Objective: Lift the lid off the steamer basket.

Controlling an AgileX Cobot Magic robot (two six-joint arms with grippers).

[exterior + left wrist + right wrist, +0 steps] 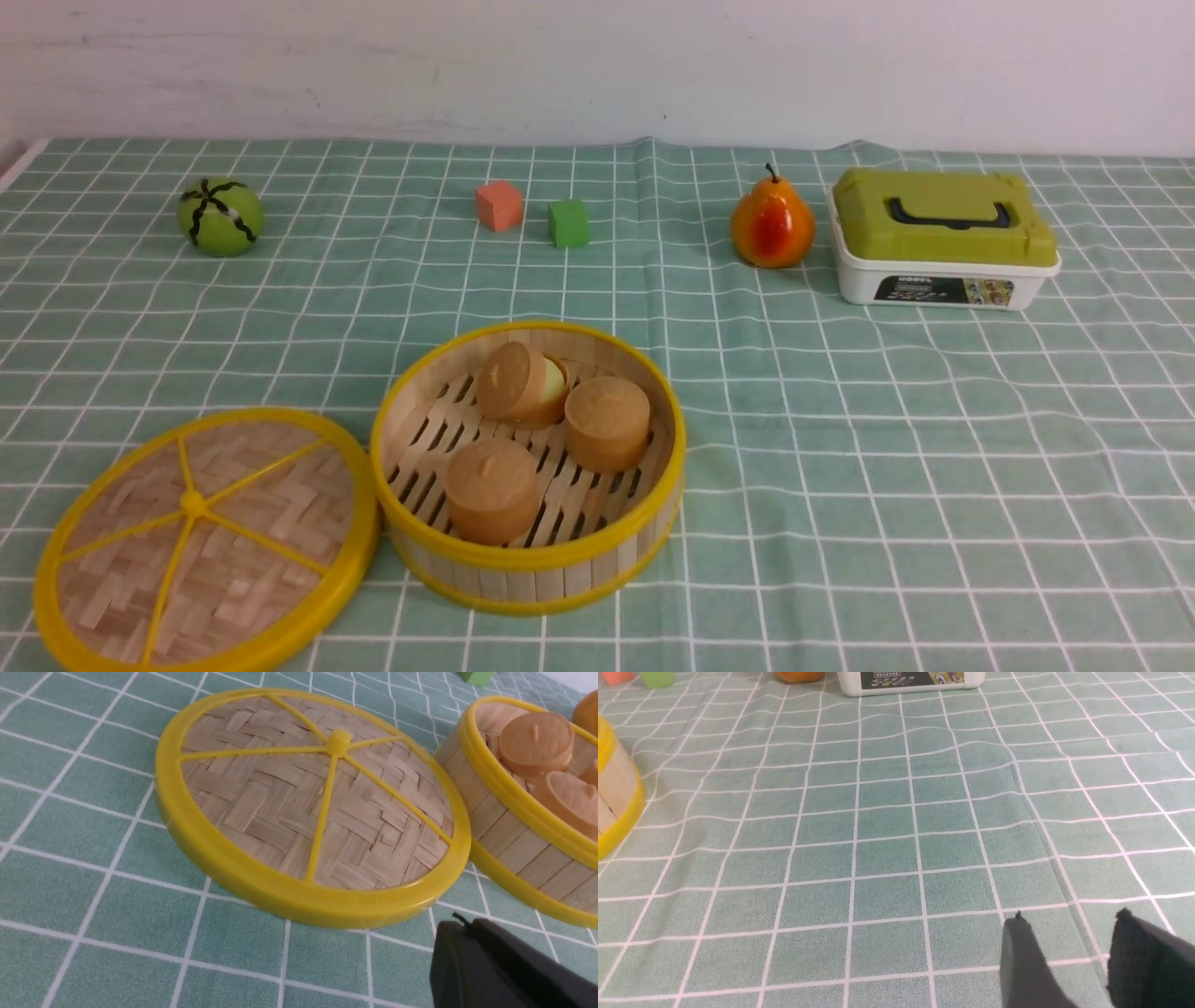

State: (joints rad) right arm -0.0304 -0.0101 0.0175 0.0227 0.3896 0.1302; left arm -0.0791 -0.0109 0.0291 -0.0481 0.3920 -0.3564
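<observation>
"Where does the job stand?"

"You have the yellow-rimmed bamboo lid (261,597) off the steamer basket (523,585). It lies flat on the checked tablecloth (840,560), on the basket's left-hand side and right up beside it; whether the two rims touch, I can't tell you for sure."

"And what's in the basket?"

"Three brown lidded toy pots, one of them (607,425) near the right wall, one (492,490) toward you, and one at the back with its cap (511,381) tilted, showing something pale under it."

"My grippers?"

"Your left gripper (460,921) is together, fingertips meeting, near the lid's rim with nothing between them. Your right gripper (1069,914) has its fingers apart over the cloth, and it holds nothing either."

"So which step am I on?"

"The last one, I'd judge: the lifting and setting down look done, leaving only the arms to be put away."

"Next move?"

"None on the lid. If you shift the left arm, draw it clear of that rim first, since a nudge could push the lid into the basket."
</observation>
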